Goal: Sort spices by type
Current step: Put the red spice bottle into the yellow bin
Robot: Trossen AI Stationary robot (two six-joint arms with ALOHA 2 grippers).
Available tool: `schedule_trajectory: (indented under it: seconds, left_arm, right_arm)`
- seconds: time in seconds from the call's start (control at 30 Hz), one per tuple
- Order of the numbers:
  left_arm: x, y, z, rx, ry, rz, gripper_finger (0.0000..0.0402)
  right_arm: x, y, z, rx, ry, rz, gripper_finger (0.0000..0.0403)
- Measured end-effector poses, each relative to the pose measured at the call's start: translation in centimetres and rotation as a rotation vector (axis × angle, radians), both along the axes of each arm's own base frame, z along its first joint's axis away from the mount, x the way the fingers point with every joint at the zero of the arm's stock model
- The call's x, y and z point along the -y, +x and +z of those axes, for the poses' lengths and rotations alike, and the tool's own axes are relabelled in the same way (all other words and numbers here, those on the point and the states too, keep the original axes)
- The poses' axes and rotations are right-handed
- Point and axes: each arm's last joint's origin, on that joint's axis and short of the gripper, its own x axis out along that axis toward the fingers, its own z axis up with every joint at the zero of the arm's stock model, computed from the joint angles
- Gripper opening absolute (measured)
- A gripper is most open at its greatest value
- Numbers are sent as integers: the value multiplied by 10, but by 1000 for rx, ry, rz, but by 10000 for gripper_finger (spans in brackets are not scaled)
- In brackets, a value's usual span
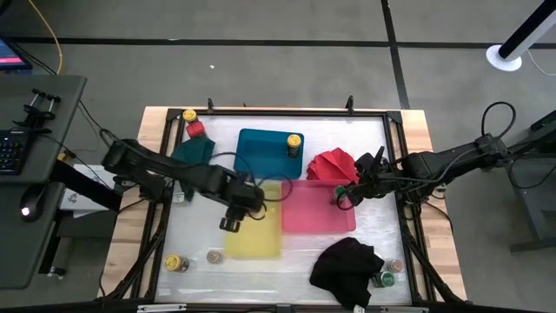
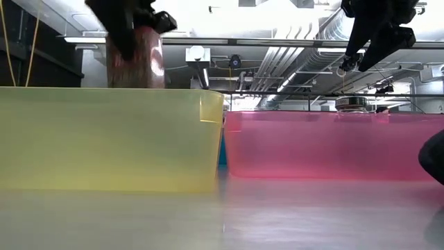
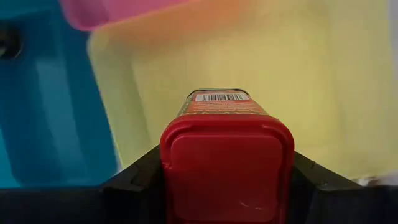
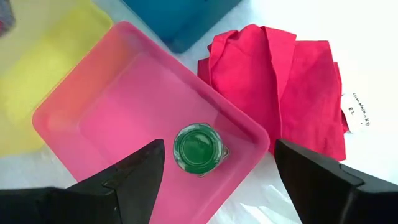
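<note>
High view: left pincer (image 1: 231, 223) sits over the yellow tray (image 1: 261, 239), lower centre of frame; right pincer (image 1: 346, 196) over the pink tray (image 1: 317, 217). Low view: red-lidded jar (image 2: 136, 57) hangs above the yellow tray, upper left. Left wrist: jaws clamped on that jar. Right wrist: jaws spread wide, empty, green-lidded jar (image 4: 198, 149) standing in the pink tray.

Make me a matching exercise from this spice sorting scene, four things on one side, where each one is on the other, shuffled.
Things:
1. red-lidded jar
2. green-lidded jar
3. yellow-lidded jar
4. black cloth

Places:
A. standing in the blue tray
B. lying on the table near its front right corner
C. held by the left gripper over the yellow tray
D. standing in the pink tray, below the open right gripper

Pairs: 1-C, 2-D, 3-A, 4-B
</note>
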Motion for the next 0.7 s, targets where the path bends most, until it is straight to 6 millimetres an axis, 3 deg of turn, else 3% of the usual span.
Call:
schedule_trajectory:
  seconds: [0.2, 0.43, 0.6, 0.7]
  left_arm:
    - [-18, 15, -33, -78, 97, -39, 182]
    - [-48, 15, -46, -105, 45, 162, 182]
    - [-50, 16, -46, -99, 34, 185, 182]
    - [-50, 16, -46, -98, 32, 204, 212]
  right_arm:
    - [1, 0, 0, 15, -17, -33, 299]
    - [1, 0, 0, 17, -17, -34, 299]
    - [1, 0, 1, 18, -23, -36, 299]
    - [1, 0, 0, 17, -25, -34, 299]
